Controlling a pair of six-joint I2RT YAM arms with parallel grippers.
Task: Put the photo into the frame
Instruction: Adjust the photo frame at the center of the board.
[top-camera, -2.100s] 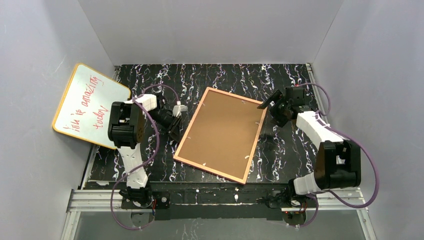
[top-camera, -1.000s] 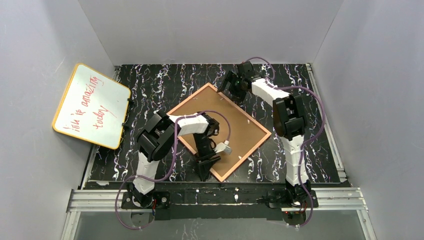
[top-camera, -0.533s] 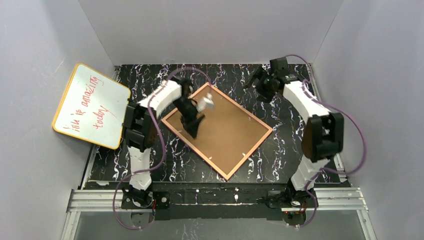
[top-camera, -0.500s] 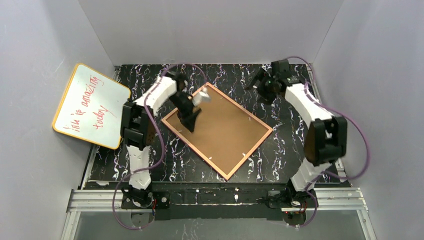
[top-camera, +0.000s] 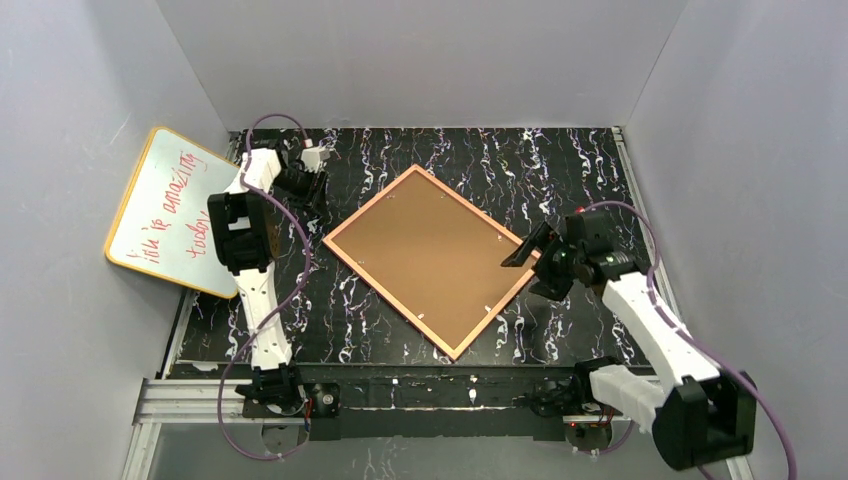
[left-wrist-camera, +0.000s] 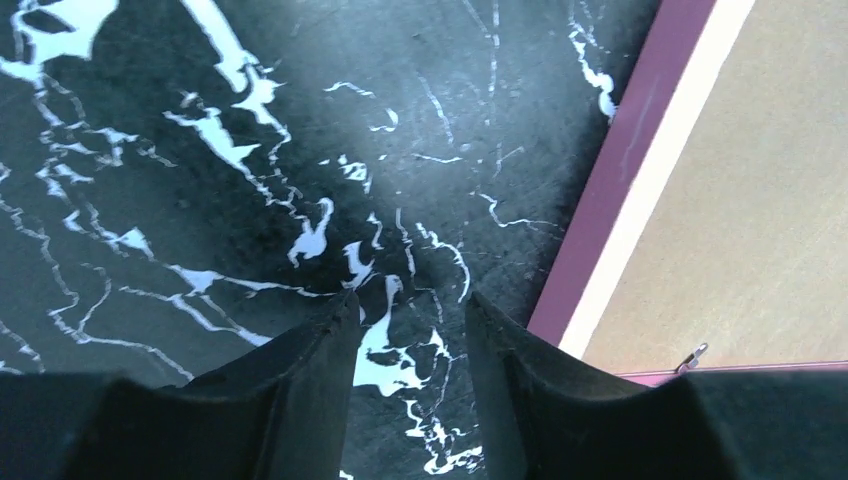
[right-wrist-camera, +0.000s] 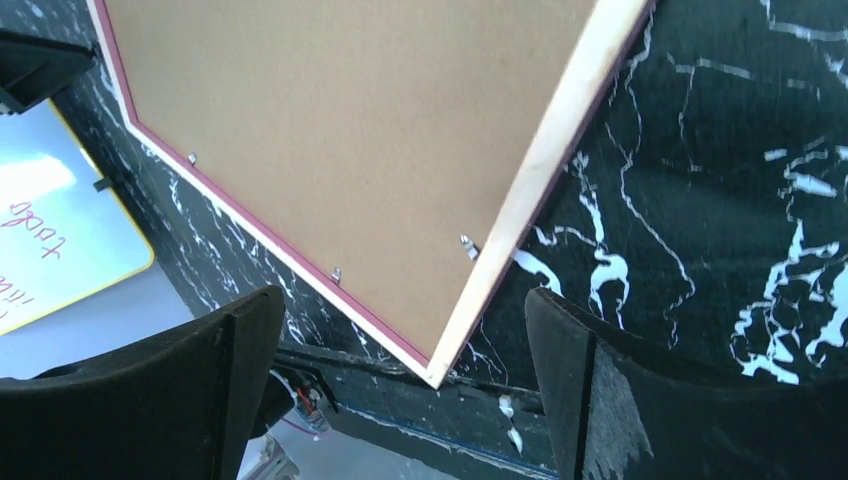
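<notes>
The pink frame (top-camera: 370, 203) lies face down on the black marbled mat, turned like a diamond, with the brown backing board (top-camera: 430, 255) filling it. No photo shows in any view. My left gripper (top-camera: 303, 183) is at the far left, off the frame's far-left edge; in the left wrist view (left-wrist-camera: 408, 390) it is open and empty over the mat, with the frame's rim (left-wrist-camera: 625, 180) and board (left-wrist-camera: 760, 220) to its right. My right gripper (top-camera: 535, 262) hovers by the frame's right corner. In the right wrist view (right-wrist-camera: 400, 400) it is wide open and empty above the rim (right-wrist-camera: 545, 160) and board (right-wrist-camera: 350, 120).
A yellow-rimmed whiteboard (top-camera: 180, 210) with red writing leans at the left wall; it also shows in the right wrist view (right-wrist-camera: 50, 230). Small metal tabs (right-wrist-camera: 466, 243) sit along the frame's inner edge. Grey walls enclose the mat; a metal rail (top-camera: 430, 395) runs along the near edge.
My left gripper has pulled off the frame to the far left back. My right gripper has swung from the far back right down to the frame's right corner. The frame rotated earlier, then stayed put.
</notes>
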